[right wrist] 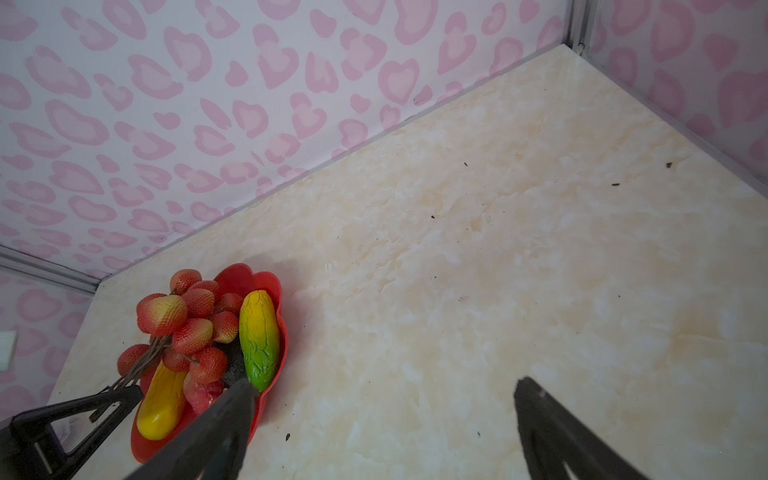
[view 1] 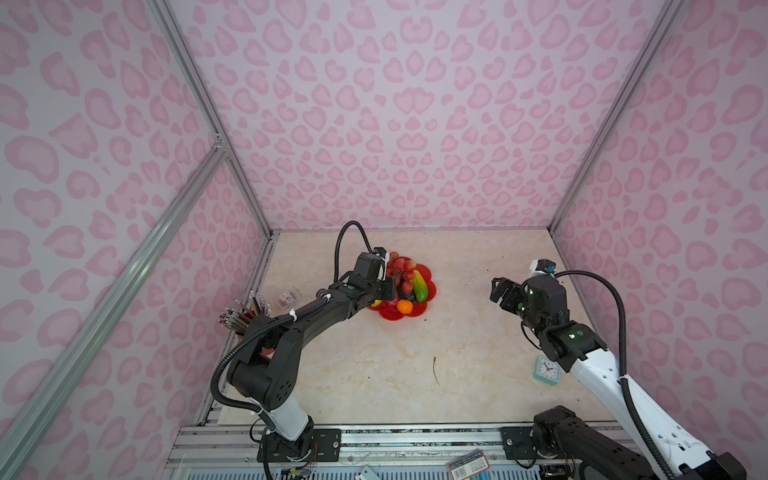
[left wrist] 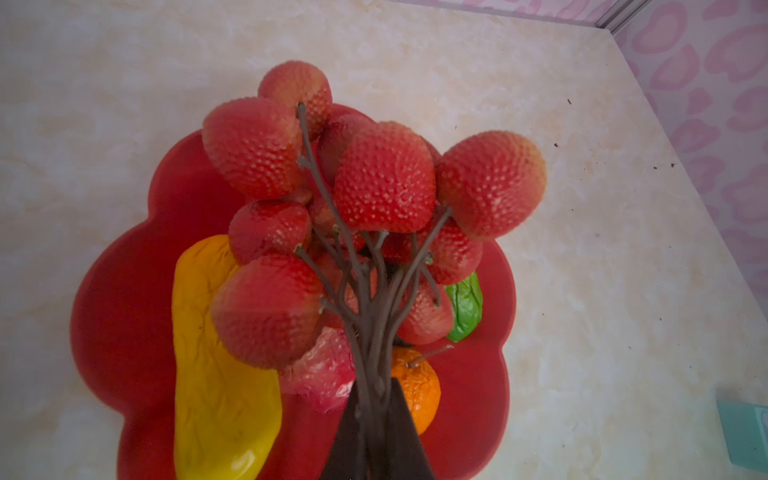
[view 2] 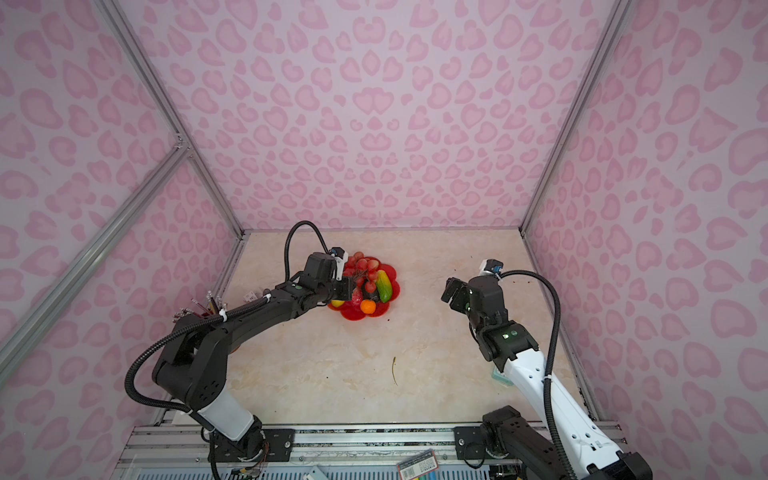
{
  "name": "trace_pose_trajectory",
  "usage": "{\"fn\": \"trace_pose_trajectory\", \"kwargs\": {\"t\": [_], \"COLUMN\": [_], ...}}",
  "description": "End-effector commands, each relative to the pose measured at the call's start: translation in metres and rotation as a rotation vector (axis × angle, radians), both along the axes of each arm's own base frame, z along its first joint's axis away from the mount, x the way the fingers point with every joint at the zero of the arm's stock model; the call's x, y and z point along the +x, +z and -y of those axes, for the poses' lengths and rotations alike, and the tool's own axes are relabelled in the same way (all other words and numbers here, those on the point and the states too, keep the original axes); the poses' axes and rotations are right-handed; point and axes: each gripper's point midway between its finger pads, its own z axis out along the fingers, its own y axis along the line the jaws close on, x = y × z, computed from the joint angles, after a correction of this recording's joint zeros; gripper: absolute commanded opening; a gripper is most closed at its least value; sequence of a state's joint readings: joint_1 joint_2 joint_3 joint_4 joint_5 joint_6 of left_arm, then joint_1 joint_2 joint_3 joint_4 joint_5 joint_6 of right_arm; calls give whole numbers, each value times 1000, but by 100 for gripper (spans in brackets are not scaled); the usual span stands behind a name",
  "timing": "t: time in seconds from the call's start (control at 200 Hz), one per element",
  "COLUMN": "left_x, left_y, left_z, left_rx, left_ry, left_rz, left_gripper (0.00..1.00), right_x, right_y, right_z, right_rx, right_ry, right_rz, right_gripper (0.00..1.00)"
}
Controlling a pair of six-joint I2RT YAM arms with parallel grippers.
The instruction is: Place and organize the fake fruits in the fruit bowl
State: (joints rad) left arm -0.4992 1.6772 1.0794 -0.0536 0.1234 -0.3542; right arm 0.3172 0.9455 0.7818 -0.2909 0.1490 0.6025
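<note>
**Bowl** (view 1: 388,315): shallow, glossy red, with a petal-scalloped rim. You find it on the marbled cream table (view 1: 415,374), left of the middle and toward the back, in both top views.

**Contents:**
- Long yellow fruit (left wrist: 216,374): smooth with faint creases, lying along one side.
- Papaya (right wrist: 259,332): ridged, yellow fading to green, lying along the opposite side.
- Orange (view 1: 404,306): round and dimpled, at the near rim.
- Strawberry (left wrist: 324,370): pink-red and crinkled, between the yellow fruit and the orange.
- Avocado (right wrist: 235,361): dark and matte, mostly hidden beside the papaya.

**Lychees** (left wrist: 384,178): a bunch of pebbled red ovals on thin, brown, branching stems. It sits over the bowl and above the other fruit, with one lychee reaching past the rim. You cannot tell whether the bunch rests on the fruit below.

**Your left gripper** (view 1: 388,288): black, with its jaws nearly together, pinching the bunch's gathered stems at the bowl's left side.

**Your right gripper** (right wrist: 384,386): black tapered fingers spread wide with nothing between them. It is above bare table, well to the right of the bowl.

**Sundries:**
- Clock (view 1: 546,369): teal and square, on the table by the right arm.
- Pencils (view 1: 241,316): bristling from a holder behind the left arm.
- Twig (view 1: 435,370): thin, lying loose on the near table.
</note>
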Motion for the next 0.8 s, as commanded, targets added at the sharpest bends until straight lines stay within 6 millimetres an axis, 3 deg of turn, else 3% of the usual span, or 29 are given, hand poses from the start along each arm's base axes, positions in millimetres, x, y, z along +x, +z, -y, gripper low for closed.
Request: {"fn": "trace_pose_trajectory", "kwargs": {"t": [0.0, 0.07, 0.18, 0.235, 0.255, 0.38, 0.46, 0.545, 0.615, 0.68, 0.795], "left_x": [4, 0, -7, -10, -11, -18, -24, -33, -41, -51, -72], "left_y": [3, 4, 12, 22, 26, 65, 101, 139, 164, 177, 161], "left_z": [4, 2, -2, -4, -5, -13, -22, -42, -71, -103, -154], "left_rx": [-36, -35, -45, -55, -58, -87, -113, -115, -77, -14, 125], "left_ry": [9, 8, 11, 15, 18, 28, 47, 109, 203, 302, 433], "left_rz": [25, 21, 37, 58, 67, 158, 255, 376, 491, 618, 771], "left_gripper": [30, 54, 69, 87, 100, 97, 97, 97, 97, 97, 97], "right_x": [1, 2, 5, 5, 6, 8, 10, 12, 14, 15, 12], "right_y": [-1, 0, -1, -1, -2, -1, 0, 0, -6, -17, -36], "right_z": [3, 4, 6, 9, 10, 19, 29, 43, 55, 62, 81], "right_rx": [-15, -15, -22, -28, -32, -69, -110, -190, -262, -329, -452], "right_ry": [1, -3, -10, -16, -19, -39, -65, -115, -152, -162, -232], "right_rz": [-10, -7, -11, -12, -12, -4, 6, 25, 24, 14, 21], "right_gripper": [97, 97, 97, 97, 97, 98, 98, 98, 98, 99, 99]}}
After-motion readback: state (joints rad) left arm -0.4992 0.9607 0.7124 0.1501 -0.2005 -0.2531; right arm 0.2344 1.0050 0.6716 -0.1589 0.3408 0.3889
